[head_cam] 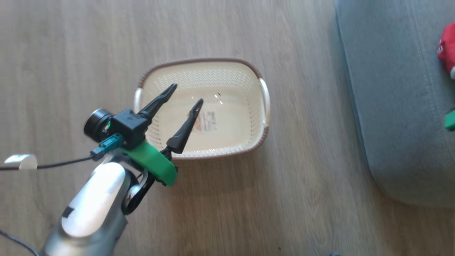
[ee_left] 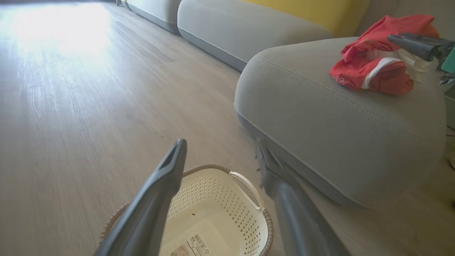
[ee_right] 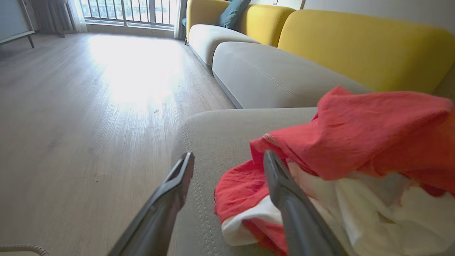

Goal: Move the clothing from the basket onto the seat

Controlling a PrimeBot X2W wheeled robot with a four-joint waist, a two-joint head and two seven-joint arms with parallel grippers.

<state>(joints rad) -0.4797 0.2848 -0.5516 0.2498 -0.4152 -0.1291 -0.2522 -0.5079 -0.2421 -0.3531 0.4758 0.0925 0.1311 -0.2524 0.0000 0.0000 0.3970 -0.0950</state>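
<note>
Jaws apart on both arms, nothing held. Left jaws hang over the empty basket point(head_cam: 213, 76) on the floor. Clothing point(ee_right: 373, 135) sits bunched on the seat point(ee_right: 220, 142), red over white, its near edge just beside one finger of the right jaws. Best move, I'd judge: lift the right arm straight up, so no fabric snags and drags toward the seat's corner.

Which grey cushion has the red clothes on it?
The nearest seat cushion, beside the basket; the red garment lies on it, the farther cushions hold none.
</note>
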